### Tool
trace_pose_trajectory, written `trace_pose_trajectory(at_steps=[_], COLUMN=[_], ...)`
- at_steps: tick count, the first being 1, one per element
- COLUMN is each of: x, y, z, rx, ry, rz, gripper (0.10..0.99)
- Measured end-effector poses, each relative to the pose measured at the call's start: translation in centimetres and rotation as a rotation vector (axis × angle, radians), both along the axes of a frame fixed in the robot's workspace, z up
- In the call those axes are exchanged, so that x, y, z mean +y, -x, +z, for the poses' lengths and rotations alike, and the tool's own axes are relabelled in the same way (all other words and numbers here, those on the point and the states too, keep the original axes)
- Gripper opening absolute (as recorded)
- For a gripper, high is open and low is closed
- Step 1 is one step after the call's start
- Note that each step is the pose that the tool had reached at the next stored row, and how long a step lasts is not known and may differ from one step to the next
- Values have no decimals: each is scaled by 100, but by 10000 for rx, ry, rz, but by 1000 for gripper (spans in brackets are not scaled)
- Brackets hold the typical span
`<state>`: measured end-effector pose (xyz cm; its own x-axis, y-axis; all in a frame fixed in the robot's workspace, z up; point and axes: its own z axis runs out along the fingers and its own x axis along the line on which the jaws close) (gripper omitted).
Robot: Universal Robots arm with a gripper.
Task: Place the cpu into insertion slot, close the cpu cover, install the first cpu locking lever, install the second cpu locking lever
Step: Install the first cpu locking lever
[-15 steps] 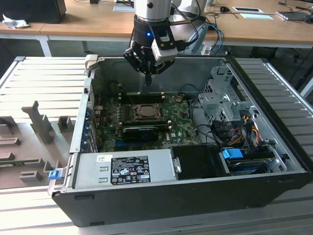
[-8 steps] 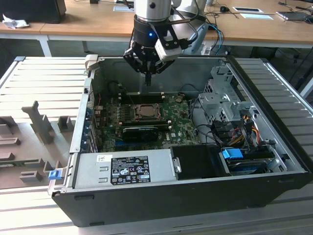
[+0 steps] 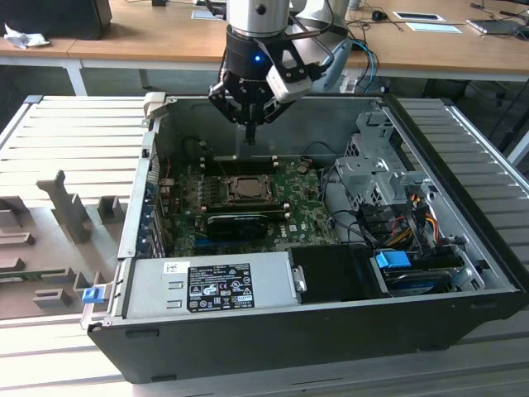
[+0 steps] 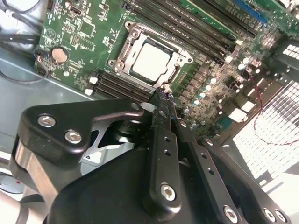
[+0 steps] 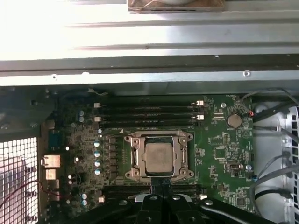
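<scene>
The cpu (image 4: 152, 60) is a pale silver square lying flat in the insertion slot (image 5: 159, 173) on the green board. It shows in both wrist views and, in the exterior view, as the cpu (image 3: 245, 188) in mid-board. The cpu cover (image 4: 132, 35), a silver frame, lies down around the chip's edges, as in the first wrist view (image 5: 132, 145). My gripper (image 3: 250, 137) hangs above the board's far side, just inside the case's back wall. Its black fingers (image 4: 163, 95) are pressed together with nothing between them, their tips just off one edge of the socket.
Black memory slots (image 5: 148, 112) run along the socket on two sides. A memory module lies nearer the power supply (image 3: 211, 285). A drive cage and cables (image 3: 388, 186) fill the exterior view's right of the case. Grey fixtures (image 3: 62, 203) stand outside it.
</scene>
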<state>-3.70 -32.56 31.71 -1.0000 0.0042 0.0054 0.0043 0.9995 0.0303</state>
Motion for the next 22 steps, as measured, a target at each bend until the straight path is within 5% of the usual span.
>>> trace_pose_trajectory(at_steps=[14, 22], x=[-1, -1], y=[26, 171], z=[-25, -231], rx=[-2, -15], ry=[0, 1], rz=[1087, 890], gripper=[106, 106])
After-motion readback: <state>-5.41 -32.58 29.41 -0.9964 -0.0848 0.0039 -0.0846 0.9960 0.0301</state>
